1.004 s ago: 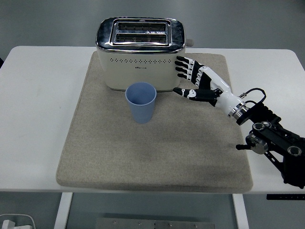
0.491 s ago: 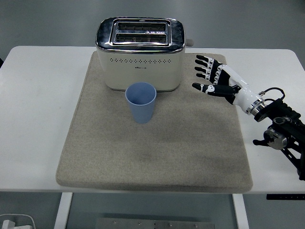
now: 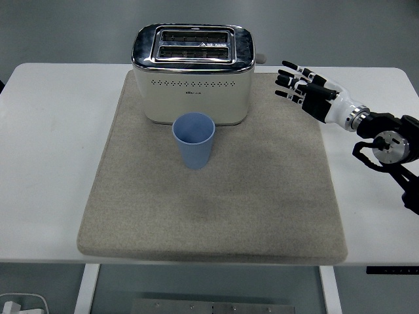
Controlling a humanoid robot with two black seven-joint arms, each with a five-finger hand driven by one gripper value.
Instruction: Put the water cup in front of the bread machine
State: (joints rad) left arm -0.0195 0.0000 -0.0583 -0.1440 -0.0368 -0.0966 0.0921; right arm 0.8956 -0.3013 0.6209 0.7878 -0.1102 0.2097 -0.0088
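A blue water cup [image 3: 194, 139] stands upright on the beige mat [image 3: 262, 196], directly in front of the cream and chrome toaster [image 3: 193, 73] and a small gap away from its front. My right hand [image 3: 300, 84] hovers over the mat's far right corner, well to the right of the cup, with its fingers spread and holding nothing. Its black forearm runs back to the right edge of the picture. The left arm does not show.
The mat covers most of the white table [image 3: 52, 131]. The toaster's lever [image 3: 260, 58] sticks out on its right side, a short way left of my right hand.
My right hand has drawn back from beside the toaster, moving right and away toward the table's far right. The cup has stayed where it stood.
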